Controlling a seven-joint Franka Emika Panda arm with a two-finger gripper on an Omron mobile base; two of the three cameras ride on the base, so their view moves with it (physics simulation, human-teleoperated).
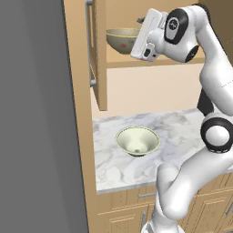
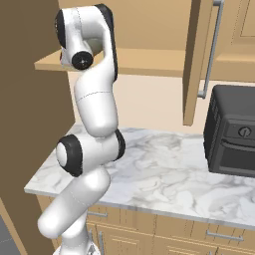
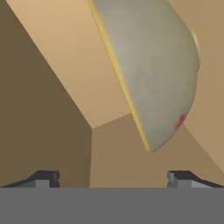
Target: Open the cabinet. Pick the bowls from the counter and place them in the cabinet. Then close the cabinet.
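Tan-brown bowl [image 1: 122, 40] with a yellowish rim, sitting on the wooden shelf inside the open cabinet [image 1: 98, 54], just beside the gripper [image 1: 142, 23] and to its left in the left base view. Seen close in the hand view as a rounded grey-tan shell [image 3: 153, 70], matte, with a thin yellow rim line and a small red mark low on its side; free of the fingertips [image 3: 43, 178], which show far apart at the bottom, with nothing between them. Jaws spread wide, then, and holding nothing.

Smooth ceramic look on both bowls. Pale cream-white bowl [image 1: 137, 140], round with a greenish tint inside, resting upright on the counter [image 1: 182, 125], well below the gripper and well apart from it.

Counter flat and white, marble with grey veining and a thin edge, also seen in the right base view [image 2: 164, 174]. Cabinet of light wood, left door swung open with a long vertical grey bar handle [image 1: 91, 43]; right door open too in the right base view, with its own grey bar handle [image 2: 211, 50]. Plain beige wall behind, under the shelf.

Dark boxy oven-like appliance [image 2: 231, 137] with a round knob, standing on the counter at the right. Lower wooden cabinets [image 2: 149, 234] with short grey handles beneath the slab. Tall flat grey panel [image 1: 36, 118] filling the left of the left base view.
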